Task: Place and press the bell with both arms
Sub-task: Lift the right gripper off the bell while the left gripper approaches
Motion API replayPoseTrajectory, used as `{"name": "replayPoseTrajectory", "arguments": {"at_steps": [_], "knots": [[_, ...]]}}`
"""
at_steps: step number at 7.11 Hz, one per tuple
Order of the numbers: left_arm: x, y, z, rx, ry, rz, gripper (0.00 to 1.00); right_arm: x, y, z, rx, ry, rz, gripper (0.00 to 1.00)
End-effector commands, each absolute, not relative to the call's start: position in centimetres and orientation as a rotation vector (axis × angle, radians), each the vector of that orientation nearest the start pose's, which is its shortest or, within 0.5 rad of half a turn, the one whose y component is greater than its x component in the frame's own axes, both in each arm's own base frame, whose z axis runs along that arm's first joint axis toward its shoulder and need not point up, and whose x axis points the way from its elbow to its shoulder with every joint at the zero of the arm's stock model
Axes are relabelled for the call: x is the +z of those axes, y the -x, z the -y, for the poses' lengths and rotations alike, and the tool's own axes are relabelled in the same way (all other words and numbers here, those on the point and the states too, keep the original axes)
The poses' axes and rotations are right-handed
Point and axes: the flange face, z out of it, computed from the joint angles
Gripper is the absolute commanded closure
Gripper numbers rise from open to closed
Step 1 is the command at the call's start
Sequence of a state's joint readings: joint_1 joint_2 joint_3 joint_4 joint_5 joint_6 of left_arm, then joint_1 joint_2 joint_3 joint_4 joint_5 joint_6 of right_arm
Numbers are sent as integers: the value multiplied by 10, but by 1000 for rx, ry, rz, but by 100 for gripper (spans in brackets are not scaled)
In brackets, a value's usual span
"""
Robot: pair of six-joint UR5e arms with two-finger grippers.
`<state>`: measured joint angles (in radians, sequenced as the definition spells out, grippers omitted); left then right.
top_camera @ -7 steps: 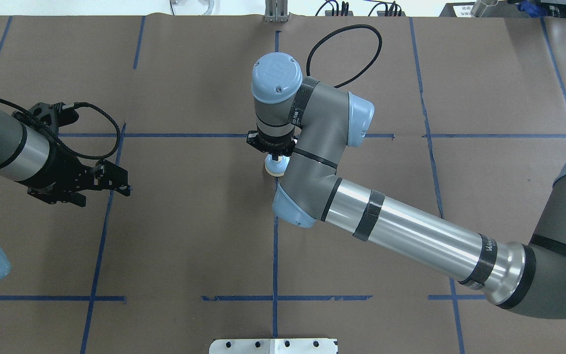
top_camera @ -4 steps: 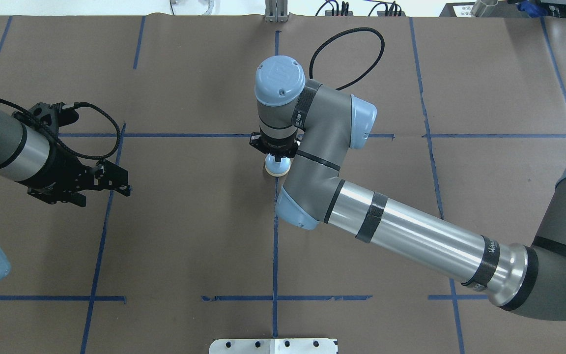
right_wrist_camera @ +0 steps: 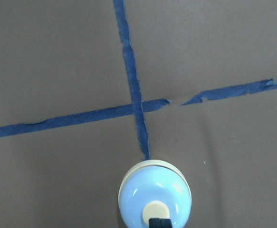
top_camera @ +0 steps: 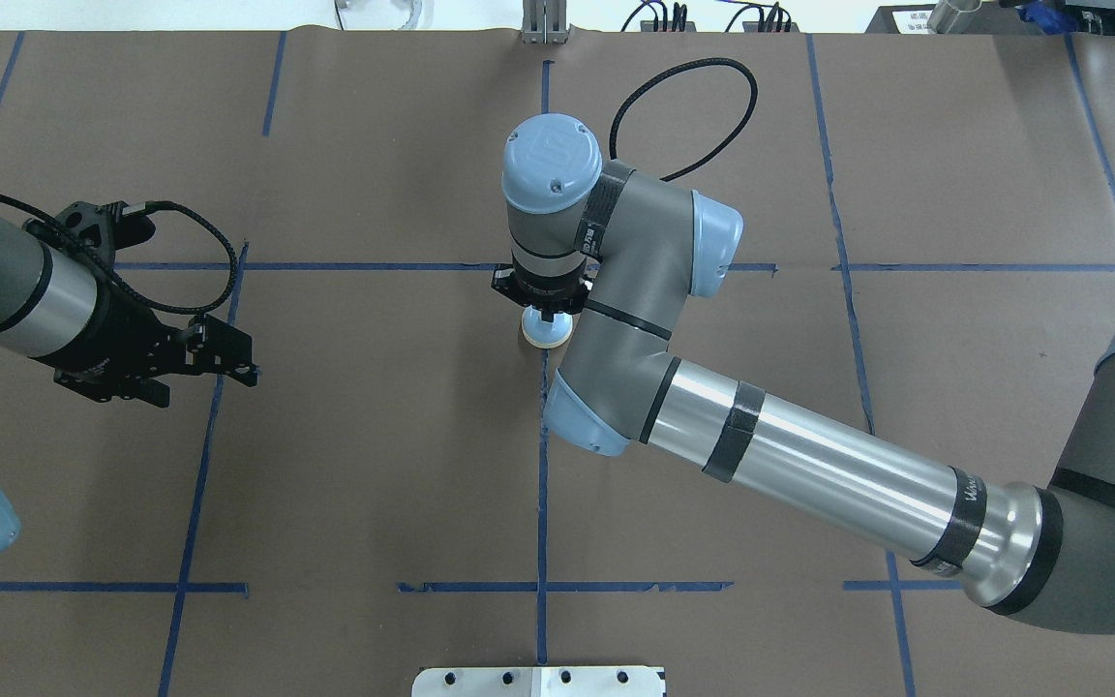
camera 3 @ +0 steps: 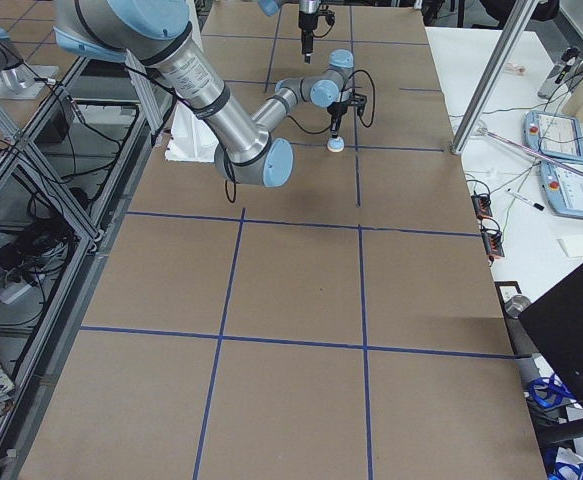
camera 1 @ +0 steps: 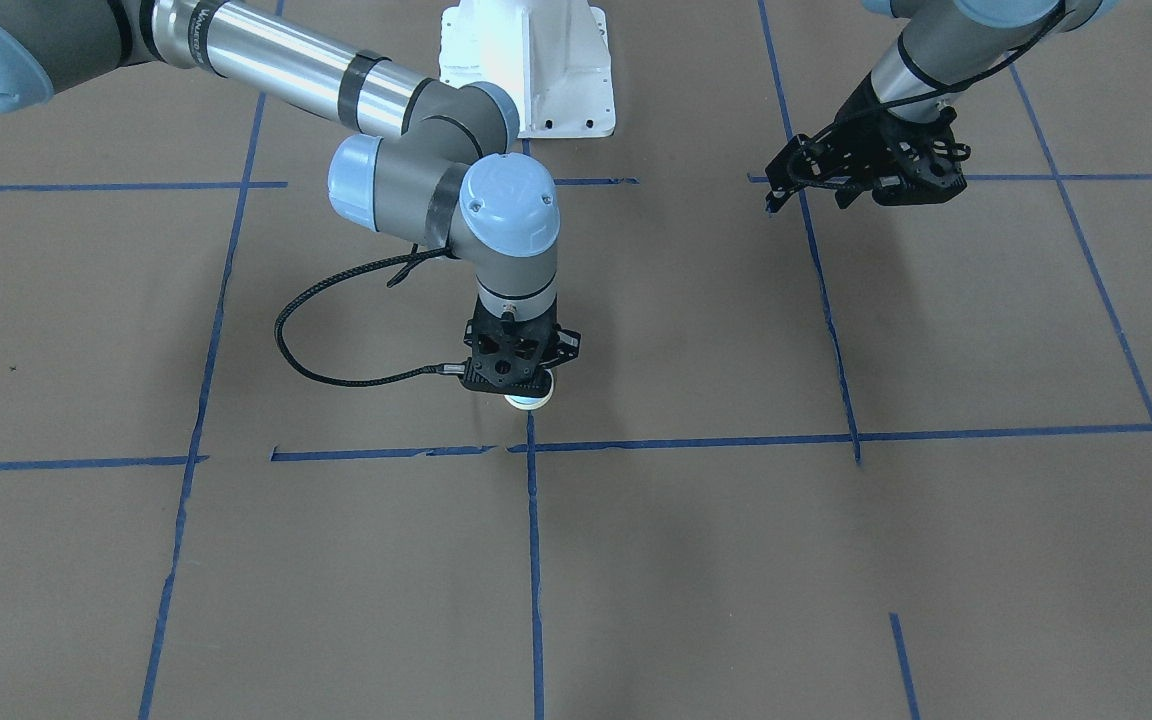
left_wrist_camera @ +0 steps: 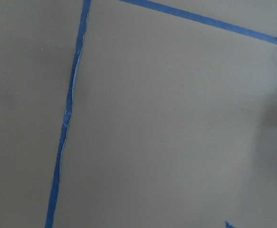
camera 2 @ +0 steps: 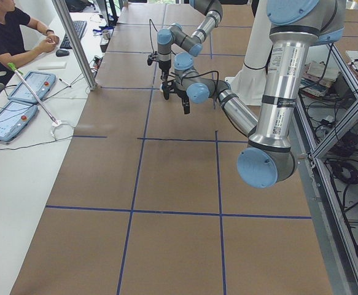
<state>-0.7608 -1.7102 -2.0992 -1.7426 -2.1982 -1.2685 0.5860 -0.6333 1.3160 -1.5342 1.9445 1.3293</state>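
- Brown paper covers the table (top_camera: 374, 465), ruled into squares by blue tape lines (top_camera: 542, 503).
- At the near edge stands the white pedestal (top_camera: 538, 681).
- The right arm (top_camera: 809, 465) reaches in from the near right corner. The right gripper (top_camera: 545, 312) points straight down with its jaws closed together, tips right over the top button of the bell (top_camera: 546, 333); contact cannot be judged.
- The bell sits upright midway between the left and right edges, its rim at the end of a tape line.
- The left gripper (top_camera: 211, 368) hovers toward the left edge, well apart from the bell, jaws apart and holding nothing.
- Beyond the far edge, an operator (camera 2: 7, 31) sits at a white desk (camera 2: 19, 153).
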Motion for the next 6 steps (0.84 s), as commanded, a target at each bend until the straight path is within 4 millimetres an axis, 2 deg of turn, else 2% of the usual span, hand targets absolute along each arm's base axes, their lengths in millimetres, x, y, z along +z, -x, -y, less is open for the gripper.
{"name": "replayPoseTrajectory", "arguments": {"at_steps": [1,3,4,5,6], "knots": [[319,-305,394,-156,95,-998,0,163,539,501,206,56,787,100],[319,-309,392,-149,99,-998,0,192,479,504,178,32,818,100],[315,-323,387,-123,109,-1001,0,222,423,501,114,9,844,100],[301,-348,389,-96,85,-1008,0,250,373,501,53,-5,858,98],[282,-372,401,-89,54,-1016,0,280,327,502,12,-24,854,80]]}}
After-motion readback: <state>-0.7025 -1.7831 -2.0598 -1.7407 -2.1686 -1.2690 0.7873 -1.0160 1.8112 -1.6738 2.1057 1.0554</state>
